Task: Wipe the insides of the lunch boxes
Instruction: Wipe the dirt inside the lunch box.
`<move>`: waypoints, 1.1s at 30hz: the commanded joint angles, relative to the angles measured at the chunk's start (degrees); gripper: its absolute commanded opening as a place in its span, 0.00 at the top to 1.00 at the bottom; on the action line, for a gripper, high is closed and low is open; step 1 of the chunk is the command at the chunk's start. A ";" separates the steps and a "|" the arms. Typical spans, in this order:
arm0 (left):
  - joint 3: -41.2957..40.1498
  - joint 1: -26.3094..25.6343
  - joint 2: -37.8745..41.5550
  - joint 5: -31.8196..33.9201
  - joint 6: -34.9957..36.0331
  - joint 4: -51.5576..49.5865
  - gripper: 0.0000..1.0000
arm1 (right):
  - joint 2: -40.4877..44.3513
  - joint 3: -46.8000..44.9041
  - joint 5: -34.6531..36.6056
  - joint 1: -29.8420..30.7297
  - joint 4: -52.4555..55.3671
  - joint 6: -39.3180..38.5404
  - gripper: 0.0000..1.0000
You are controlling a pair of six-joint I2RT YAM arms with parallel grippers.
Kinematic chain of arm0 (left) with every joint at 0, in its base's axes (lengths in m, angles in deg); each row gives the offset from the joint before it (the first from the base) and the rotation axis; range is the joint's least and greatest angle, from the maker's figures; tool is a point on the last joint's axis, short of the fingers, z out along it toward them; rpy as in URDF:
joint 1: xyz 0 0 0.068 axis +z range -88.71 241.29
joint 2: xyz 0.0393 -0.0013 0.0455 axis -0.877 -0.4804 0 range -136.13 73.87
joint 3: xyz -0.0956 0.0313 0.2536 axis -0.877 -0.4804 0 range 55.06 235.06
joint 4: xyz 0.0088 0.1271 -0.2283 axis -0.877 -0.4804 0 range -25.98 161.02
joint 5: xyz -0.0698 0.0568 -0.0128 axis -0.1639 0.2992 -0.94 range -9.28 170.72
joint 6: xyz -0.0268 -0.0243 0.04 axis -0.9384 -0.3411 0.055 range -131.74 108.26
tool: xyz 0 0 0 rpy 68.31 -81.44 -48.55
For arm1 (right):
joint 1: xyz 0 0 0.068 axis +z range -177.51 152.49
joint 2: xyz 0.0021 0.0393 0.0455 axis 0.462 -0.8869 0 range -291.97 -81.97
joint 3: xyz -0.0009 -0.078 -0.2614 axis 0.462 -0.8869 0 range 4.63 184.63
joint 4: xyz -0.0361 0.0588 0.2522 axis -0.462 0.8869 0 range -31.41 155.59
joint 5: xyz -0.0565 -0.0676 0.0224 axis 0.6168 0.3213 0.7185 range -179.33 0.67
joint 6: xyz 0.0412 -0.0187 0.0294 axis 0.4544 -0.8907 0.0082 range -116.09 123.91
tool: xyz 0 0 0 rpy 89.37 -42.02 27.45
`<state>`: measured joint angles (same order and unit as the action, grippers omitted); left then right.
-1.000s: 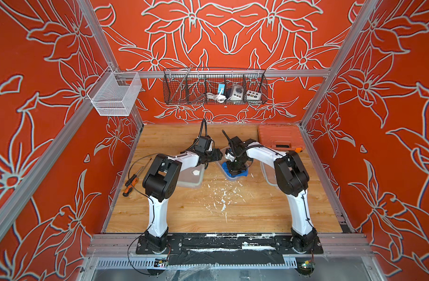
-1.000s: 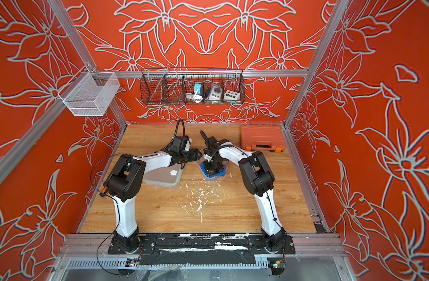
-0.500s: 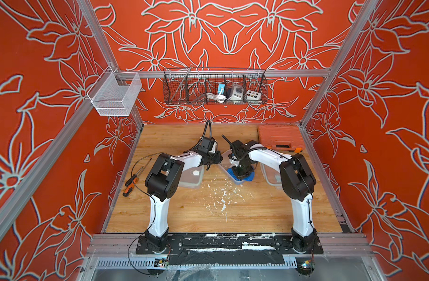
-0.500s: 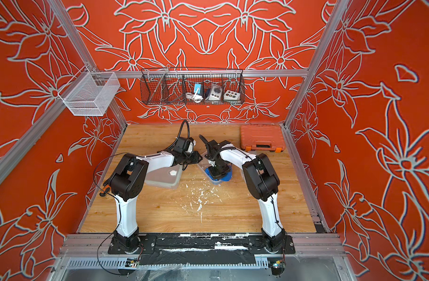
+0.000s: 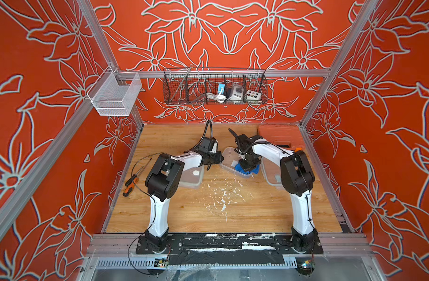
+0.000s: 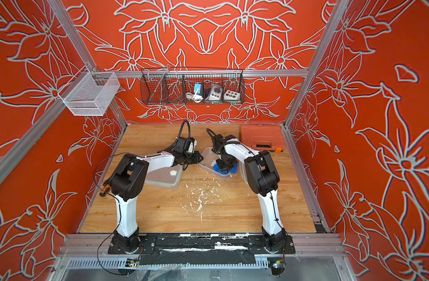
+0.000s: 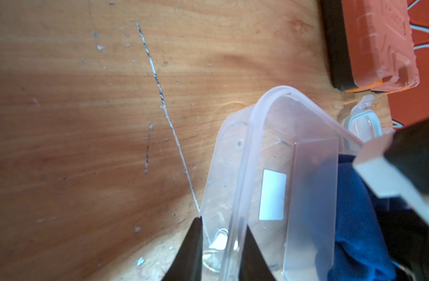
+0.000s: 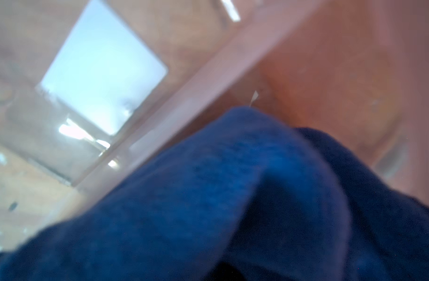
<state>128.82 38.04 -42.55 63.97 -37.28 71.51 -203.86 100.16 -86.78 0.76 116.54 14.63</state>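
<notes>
The divided lunch box (image 5: 227, 155) (image 6: 207, 155) with a white label (image 7: 272, 194) lies mid-table, slightly tilted. My left gripper (image 7: 223, 253) (image 5: 219, 159) is shut on its near rim, one finger outside the wall and one inside. My right gripper (image 5: 248, 165) (image 6: 225, 165) points down into the box's other compartment, shut on a bunched blue cloth (image 8: 233, 194) (image 7: 354, 231) that hides its fingers. A second lunch box (image 5: 191, 178) (image 6: 167, 178) with a white smear inside sits partly under my left arm.
An orange tool case (image 5: 279, 135) (image 7: 379, 43) stands at the back right. A clear lid with a snap flap (image 7: 364, 121) lies beyond the box, under my right arm. A screwdriver (image 5: 133, 181) lies at the left edge. White scraps (image 5: 223, 194) litter the middle.
My left jaws have closed from wide apart onto the lunch box's rim. My right gripper has slid the blue cloth a little to the right inside the box.
</notes>
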 commanded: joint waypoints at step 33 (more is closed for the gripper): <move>5.67 4.00 -2.67 0.27 3.76 -4.41 0.76 | 6.52 -7.97 -44.31 0.30 -1.73 -5.06 1.00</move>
<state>131.86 41.34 -43.49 63.46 -33.06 66.77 -200.91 92.44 -125.25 1.96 108.43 13.56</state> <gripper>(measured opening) 0.241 0.063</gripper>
